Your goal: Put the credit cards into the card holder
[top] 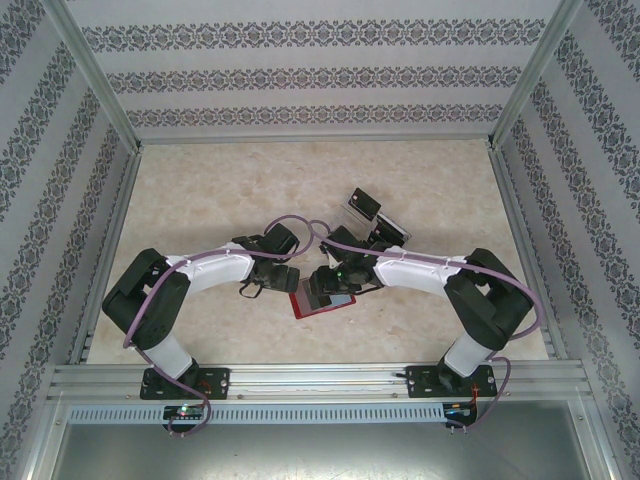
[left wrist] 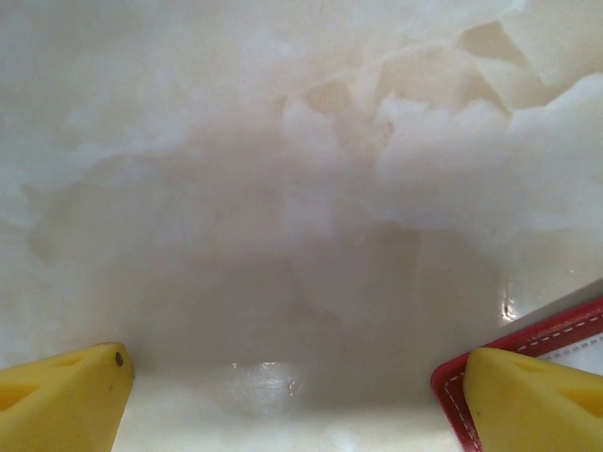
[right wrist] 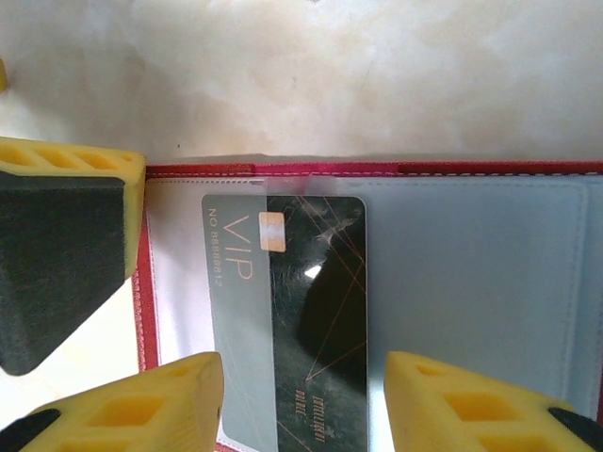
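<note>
The card holder (right wrist: 471, 273) is a red wallet lying open on the table, grey pockets up, also seen between the two arms (top: 303, 306). One black credit card (right wrist: 316, 320) with "VIP" lettering lies on it, its left part under the translucent left pocket. My right gripper (right wrist: 303, 405) is open just above the card's near end, one yellow finger on each side and a gap at the card's right edge. My left gripper (left wrist: 292, 395) is open wide, low over bare table. Its right finger (left wrist: 528, 400) sits over the wallet's red corner (left wrist: 565, 334) and shows in the right wrist view (right wrist: 57, 254).
A clear plastic rack (top: 375, 218) with dark cards in it stands behind the right gripper. Metal rails and patterned walls (top: 60, 200) close in the marble table (top: 220, 190) on three sides. Both arms crowd the middle near the front.
</note>
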